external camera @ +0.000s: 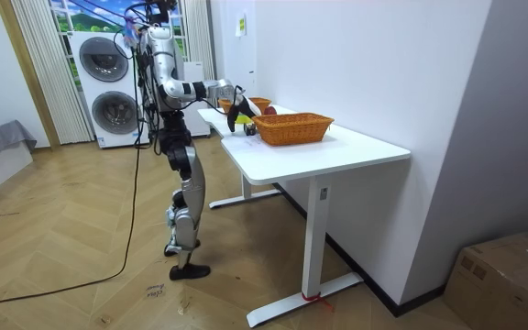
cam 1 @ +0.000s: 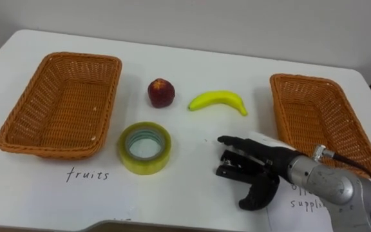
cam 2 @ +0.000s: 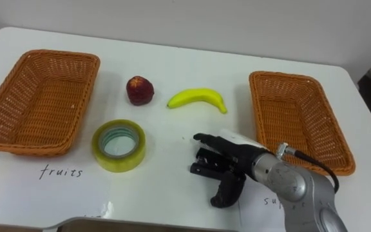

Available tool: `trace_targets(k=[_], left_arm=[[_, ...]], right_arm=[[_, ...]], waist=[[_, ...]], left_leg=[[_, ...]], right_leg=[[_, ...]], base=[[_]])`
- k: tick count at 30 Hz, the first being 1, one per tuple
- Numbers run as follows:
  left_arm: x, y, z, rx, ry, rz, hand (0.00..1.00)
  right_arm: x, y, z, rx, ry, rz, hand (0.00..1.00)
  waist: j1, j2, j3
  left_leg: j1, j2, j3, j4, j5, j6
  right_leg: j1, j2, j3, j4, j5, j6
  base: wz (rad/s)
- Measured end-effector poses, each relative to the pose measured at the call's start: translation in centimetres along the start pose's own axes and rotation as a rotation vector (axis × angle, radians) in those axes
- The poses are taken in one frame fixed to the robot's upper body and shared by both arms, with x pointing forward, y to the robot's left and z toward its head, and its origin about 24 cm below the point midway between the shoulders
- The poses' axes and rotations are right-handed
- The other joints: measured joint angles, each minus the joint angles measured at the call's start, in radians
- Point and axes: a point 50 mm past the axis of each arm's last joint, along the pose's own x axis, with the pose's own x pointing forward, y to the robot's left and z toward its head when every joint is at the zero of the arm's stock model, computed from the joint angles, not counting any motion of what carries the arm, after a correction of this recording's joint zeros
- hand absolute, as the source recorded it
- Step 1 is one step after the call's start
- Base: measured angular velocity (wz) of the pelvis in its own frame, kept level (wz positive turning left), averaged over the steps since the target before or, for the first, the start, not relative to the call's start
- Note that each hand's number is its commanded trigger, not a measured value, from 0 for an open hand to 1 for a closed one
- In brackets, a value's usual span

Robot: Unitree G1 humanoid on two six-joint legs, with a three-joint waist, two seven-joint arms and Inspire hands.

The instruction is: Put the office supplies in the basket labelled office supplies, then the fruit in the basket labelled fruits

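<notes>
A red apple (cam 1: 161, 93) and a yellow banana (cam 1: 218, 100) lie on the white table (cam 1: 192, 193) between two wicker baskets. A roll of yellowish tape (cam 1: 145, 147) lies flat in front of the apple. The left basket (cam 1: 62, 105) has a handwritten label for fruits before it. The right basket (cam 1: 316, 118) has a label for office supplies. Both baskets hold nothing. My right hand (cam 1: 253, 164) hovers low over the table in front of the banana, right of the tape, touching neither. Its fingers are relaxed and point left, its thumb hangs down, and it holds nothing.
In the room view the robot stands at the table's long side, right arm (external camera: 200, 89) reaching over the top. Two stacked washing machines (external camera: 110, 78) stand behind the robot, and a cardboard box (external camera: 507, 284) sits on the floor at the room view's right.
</notes>
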Motion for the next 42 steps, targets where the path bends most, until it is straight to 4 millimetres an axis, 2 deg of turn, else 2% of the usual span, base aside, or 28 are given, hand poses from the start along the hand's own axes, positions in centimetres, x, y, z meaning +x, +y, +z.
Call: trace_targets(k=[9, 31, 42], left_arm=[[0.0, 0.0, -0.1, 0.000, 0.004, 0.001, 0.00], [0.0, -0.1, -0.1, 0.004, 0.013, 0.015, 0.00], [0.0, 0.0, 0.3, 0.031, 0.023, 0.041, 0.00]], right_arm=[[0.1, 0.3, -0.3, 0.011, 0.012, 0.014, 0.00], [0.4, 0.5, -0.5, 0.033, 0.031, 0.014, 0.00], [1.5, 0.4, 0.1, -0.025, 0.072, 0.015, 0.00]], waist=[[0.003, -0.010, -0.0062], [0.010, -0.019, -0.0046], [0.007, -0.021, -0.0042]], left_leg=[[0.001, -0.001, 0.000, 0.003, 0.000, 0.000], [0.003, -0.002, -0.003, 0.006, 0.000, 0.000], [0.001, -0.002, -0.007, 0.016, 0.000, 0.000]], right_leg=[[0.003, -0.001, 0.000, -0.002, 0.000, 0.000], [0.016, 0.000, -0.005, -0.019, 0.002, 0.001], [0.016, 0.000, -0.007, -0.019, 0.005, 0.001]], base=[[0.00], [0.01], [0.00]])
